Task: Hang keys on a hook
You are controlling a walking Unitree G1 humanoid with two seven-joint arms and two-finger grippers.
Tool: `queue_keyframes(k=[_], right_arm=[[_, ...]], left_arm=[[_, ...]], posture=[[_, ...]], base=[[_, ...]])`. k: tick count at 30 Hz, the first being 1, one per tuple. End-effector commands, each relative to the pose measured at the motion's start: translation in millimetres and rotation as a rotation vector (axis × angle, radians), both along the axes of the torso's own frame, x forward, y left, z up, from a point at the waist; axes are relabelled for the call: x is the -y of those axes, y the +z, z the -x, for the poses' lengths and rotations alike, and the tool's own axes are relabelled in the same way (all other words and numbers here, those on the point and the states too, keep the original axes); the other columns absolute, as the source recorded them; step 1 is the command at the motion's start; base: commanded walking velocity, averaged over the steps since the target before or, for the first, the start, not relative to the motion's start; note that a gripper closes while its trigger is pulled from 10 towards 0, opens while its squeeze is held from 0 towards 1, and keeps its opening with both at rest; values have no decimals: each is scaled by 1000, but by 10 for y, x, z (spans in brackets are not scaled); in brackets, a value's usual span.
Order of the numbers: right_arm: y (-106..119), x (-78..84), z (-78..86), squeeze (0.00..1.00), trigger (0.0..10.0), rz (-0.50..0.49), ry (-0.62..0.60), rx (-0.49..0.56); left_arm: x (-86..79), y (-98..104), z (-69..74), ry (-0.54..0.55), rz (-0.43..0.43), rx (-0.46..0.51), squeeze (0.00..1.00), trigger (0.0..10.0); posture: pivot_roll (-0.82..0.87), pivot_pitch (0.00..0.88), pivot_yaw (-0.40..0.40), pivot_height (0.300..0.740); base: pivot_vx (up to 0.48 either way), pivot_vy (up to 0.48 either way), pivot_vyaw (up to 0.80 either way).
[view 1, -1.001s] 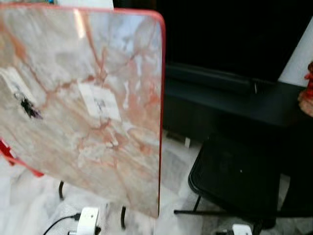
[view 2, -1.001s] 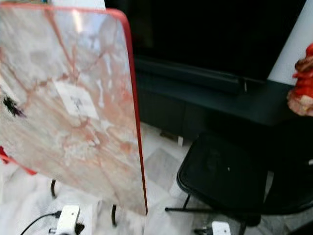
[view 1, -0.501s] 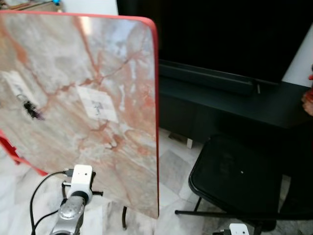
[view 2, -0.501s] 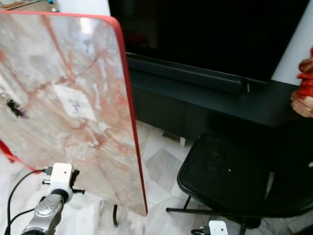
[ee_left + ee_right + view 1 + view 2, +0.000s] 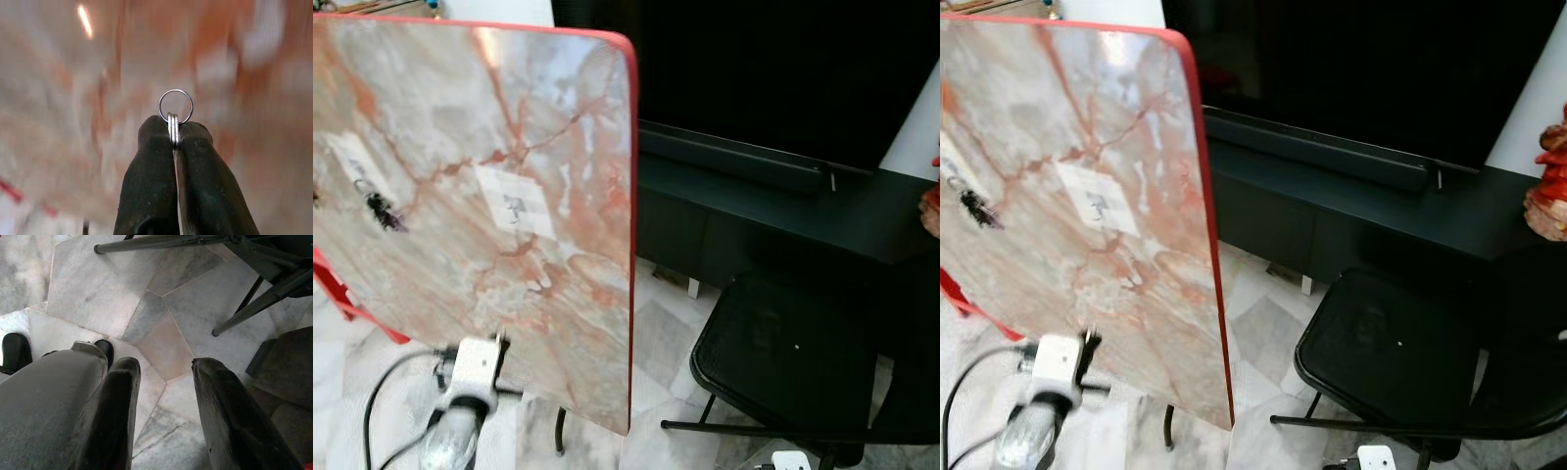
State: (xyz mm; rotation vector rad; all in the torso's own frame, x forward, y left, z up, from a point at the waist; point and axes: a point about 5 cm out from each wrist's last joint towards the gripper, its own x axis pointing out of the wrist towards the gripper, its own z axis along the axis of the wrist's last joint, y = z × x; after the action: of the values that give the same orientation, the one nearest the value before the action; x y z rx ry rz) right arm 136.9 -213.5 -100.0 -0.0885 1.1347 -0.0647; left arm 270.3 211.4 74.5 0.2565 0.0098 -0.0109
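A silver key ring (image 5: pixel 175 105) sticks out past the tips of my left gripper (image 5: pixel 174 128), which is shut on it, with the blurred marble board close ahead. The upright marble-patterned board (image 5: pixel 578 294) with a red rim carries a white pad with a small hook (image 5: pixel 514 203) near its middle. Further left a second white pad (image 5: pixel 354 162) has a dark bunch (image 5: pixel 384 211) hanging under it. My left arm (image 5: pixel 472 372) rises in front of the board's lower part, blurred. My right gripper (image 5: pixel 164 377) hangs open over the floor beside my leg (image 5: pixel 44 396).
A black folding chair (image 5: pixel 783 352) stands to the right of the board. Behind it runs a low black cabinet (image 5: pixel 773 211) with a dark screen (image 5: pixel 773 69) above. A red figure (image 5: pixel 1549 186) sits at the far right. The floor (image 5: pixel 161 303) is pale marble tile.
My left arm has come up from the lower edge of the picture to stand in front of the board's lower part. The camera shifted slightly.
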Motion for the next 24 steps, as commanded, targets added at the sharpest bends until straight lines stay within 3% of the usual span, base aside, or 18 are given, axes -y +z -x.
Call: queue_keyframes(k=[1,3,12,17,24], right_arm=[[-2,2,8,0,10000,0,10,-6],[0,-4,0,0,10000,0,20,-4],[-1,-7,0,0,10000,2,12,-3],[0,-3,-1,0,10000,3,26,-5],[3,2,-6,0,10000,12,47,-5]], left_arm=[[50,77,-41,-12,-6,14,0,10000],[116,195,-94,-37,-11,27,0,10000],[167,299,-85,-40,20,20,0,10000],[218,517,1,-60,47,82,0,10000],[229,560,117,-50,48,78,0,10000]], posture=[[15,0,-24,708],[1,0,-17,708],[-1,0,-13,708],[7,0,-18,708],[13,0,-19,708]], base=[[0,0,0],[0,0,0],[0,0,0],[0,0,0],[0,0,0]])
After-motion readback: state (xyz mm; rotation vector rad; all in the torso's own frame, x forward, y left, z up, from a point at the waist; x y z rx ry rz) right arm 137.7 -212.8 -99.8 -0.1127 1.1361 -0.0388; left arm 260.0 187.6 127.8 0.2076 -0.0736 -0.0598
